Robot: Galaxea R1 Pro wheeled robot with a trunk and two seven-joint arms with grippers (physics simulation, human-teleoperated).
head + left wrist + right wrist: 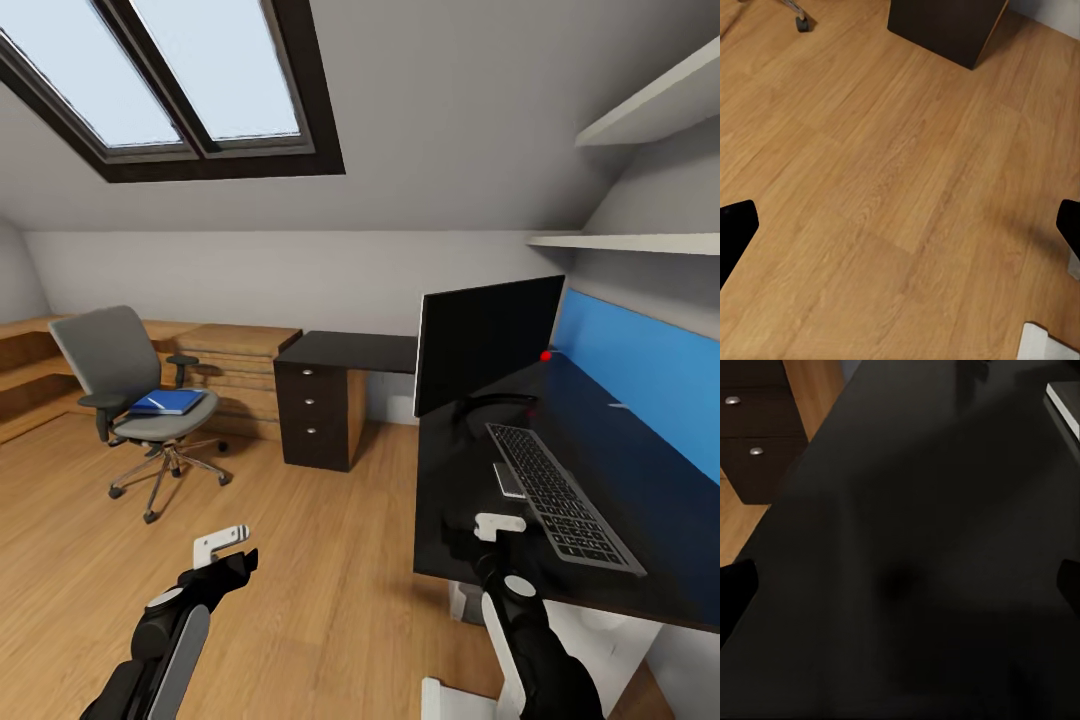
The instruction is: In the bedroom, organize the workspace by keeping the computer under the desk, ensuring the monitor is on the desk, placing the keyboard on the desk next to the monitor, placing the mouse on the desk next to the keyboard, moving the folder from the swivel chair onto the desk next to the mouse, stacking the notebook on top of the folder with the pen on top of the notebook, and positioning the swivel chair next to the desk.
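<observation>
Keyboard point(1063, 405) (whole in view), mouse unclear

dark-framed skylight point(190, 90) above, white wall shelves point(640, 242), wooden floor point(300, 560)

Head view: high, looking forward and down across the room, with the desk point(620, 480) at right and the wooden floor point(300, 560) at left. Left wrist view: aimed down at the floor point(900, 195) from fairly near, catching the foot of the drawer unit point(945, 26). Right wrist view: close over the glossy desk top point(922, 555), sharing the drawer unit point(754, 450) with the head view point(318, 415).
</observation>
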